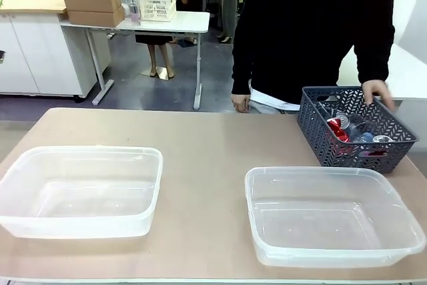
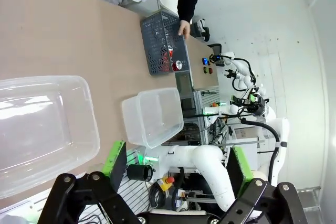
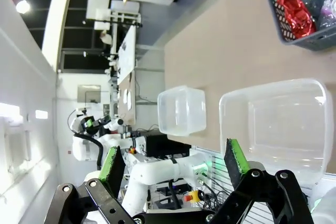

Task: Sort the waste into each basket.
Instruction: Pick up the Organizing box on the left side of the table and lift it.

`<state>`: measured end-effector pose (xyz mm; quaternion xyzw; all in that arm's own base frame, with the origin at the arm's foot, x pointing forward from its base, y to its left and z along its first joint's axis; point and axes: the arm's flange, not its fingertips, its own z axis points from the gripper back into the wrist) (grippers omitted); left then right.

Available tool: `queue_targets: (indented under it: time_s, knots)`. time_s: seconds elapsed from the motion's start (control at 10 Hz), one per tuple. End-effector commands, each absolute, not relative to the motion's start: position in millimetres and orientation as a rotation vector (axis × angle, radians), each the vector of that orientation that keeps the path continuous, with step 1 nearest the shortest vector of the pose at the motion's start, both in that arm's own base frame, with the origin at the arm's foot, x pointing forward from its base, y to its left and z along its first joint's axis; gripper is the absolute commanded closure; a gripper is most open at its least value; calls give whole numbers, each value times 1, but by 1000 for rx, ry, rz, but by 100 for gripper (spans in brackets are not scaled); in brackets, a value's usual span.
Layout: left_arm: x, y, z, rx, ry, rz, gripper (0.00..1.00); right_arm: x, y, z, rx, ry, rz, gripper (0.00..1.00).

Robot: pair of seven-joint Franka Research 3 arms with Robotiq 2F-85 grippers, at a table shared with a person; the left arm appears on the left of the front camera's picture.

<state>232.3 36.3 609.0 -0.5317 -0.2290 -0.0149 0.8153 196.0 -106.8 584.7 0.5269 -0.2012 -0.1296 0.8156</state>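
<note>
Green pads (image 3: 235, 156) stand far apart on the right gripper (image 3: 174, 161), jaws wide and nothing between them. It is held on the robot's side, looking out over the right tub (image 3: 283, 124). Same story on the left gripper (image 2: 178, 166): spread wide, empty, poised by the left tub (image 2: 42, 124). Both clear tubs sit on the table (image 1: 213, 138) with nothing in them, well apart, one to each side.

Now the waste: it is all bunched in the dark grey basket (image 1: 347, 155) at the far right corner, just beyond the right tub. A dented red can (image 1: 337, 130) lies tilted near the front wall and a silver can top (image 1: 382, 139) shows beside it. Something clear, likely a bottle, sits between them, too jumbled to give its long axis. The person's hand (image 1: 378, 91) is at the basket's far rim.

So the pile lies ahead and to the right of both arms, and the right arm looks plainly the nearer; the left would have to cross the table. Sorting has not begun, by the look of it, and reaching in near that hand calls for care.
</note>
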Motion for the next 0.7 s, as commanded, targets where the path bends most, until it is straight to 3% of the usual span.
queue_targets:
  time_s: [0.0,0.2,0.4,0.6]
  knots:
    - [235,34,610,-1150,-505,-59,0,199,-106,588,1142,-441,-252,0]
    - [233,36,609,-1135,-489,-31,0,196,-106,584,1124,-427,-277,0]
    - [241,43,618,-574,-497,22,0,232,14,588,841,-415,-140,0]
    - [203,89,612,-359,-424,84,0,248,135,579,760,-386,-84,0]
